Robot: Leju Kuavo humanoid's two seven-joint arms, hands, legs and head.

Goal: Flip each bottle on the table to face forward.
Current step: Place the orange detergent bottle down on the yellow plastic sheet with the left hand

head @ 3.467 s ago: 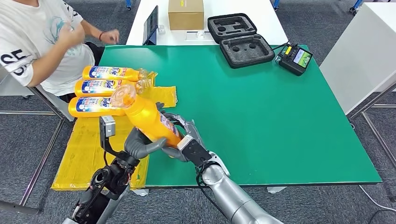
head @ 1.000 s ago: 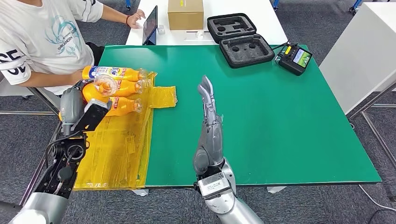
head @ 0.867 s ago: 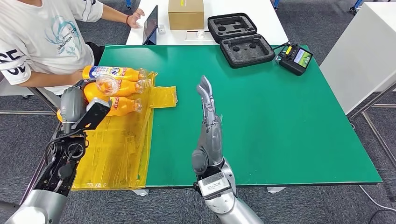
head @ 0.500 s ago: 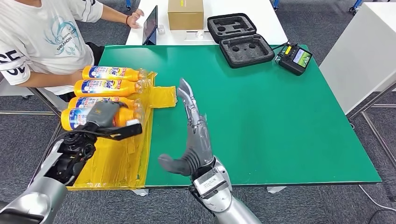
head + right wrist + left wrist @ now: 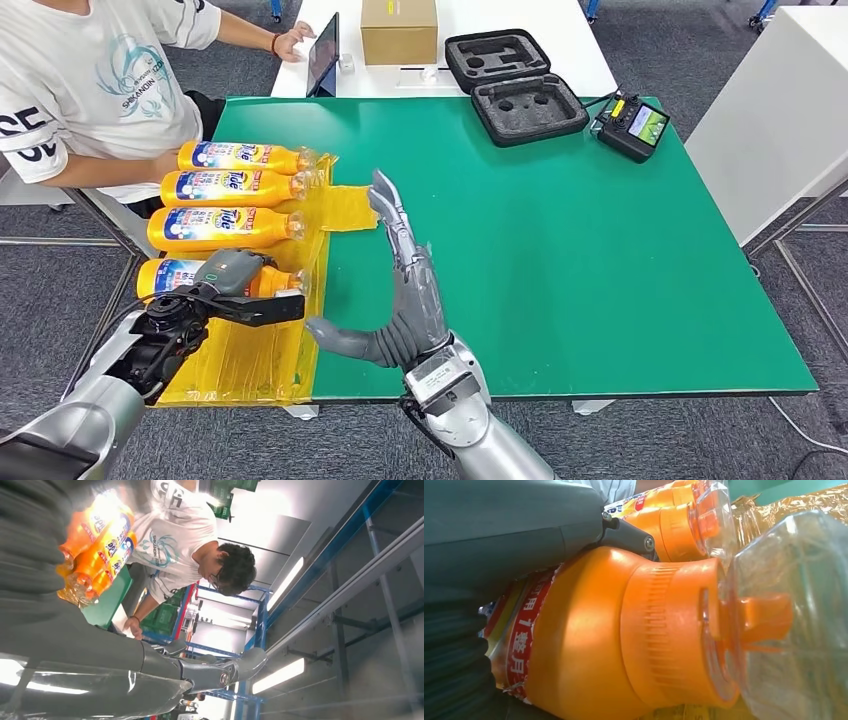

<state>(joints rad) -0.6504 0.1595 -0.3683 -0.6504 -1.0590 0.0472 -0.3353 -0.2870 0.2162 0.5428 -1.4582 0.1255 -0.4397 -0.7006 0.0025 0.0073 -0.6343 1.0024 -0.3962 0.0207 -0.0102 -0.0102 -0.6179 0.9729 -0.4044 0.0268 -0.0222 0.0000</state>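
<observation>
Bottles are the point of this layout: four orange plastic bottles with clear caps and blue-and-white labels lie on their sides in a row on a crinkled yellow plastic sheet (image 5: 250,345), caps all toward the green counter (image 5: 560,230), labels turned up. The three farther ones (image 5: 225,187) rest free and parallel, which reads as a finished rank. The nearest bottle (image 5: 180,275) closes the row, and the left hand (image 5: 232,285) lies over its neck end with its fingers wrapped across the body; the left wrist view shows the orange shoulder and ribbed collar (image 5: 659,630) pressed against the grey palm, so the hand holds it, probably to settle it label-up in line with the others before letting go. The right hand (image 5: 395,295) stands edge-up over the counter just beside the sheet, fingers straight and spread, thumb out toward the nearest bottle, holding nothing; my guess is that it waits clear of the row. The sheet hangs over the counter's near left corner and seems to mark the working zone. At the far edge of the green top sit an open black foam-lined case (image 5: 515,85) and a black handheld controller with a small screen (image 5: 632,125); beyond, a white table carries a brown cardboard box (image 5: 398,30) and a dark tablet (image 5: 325,52). A person in a white printed T-shirt (image 5: 90,80) sits at the far left, above grey carpet.
</observation>
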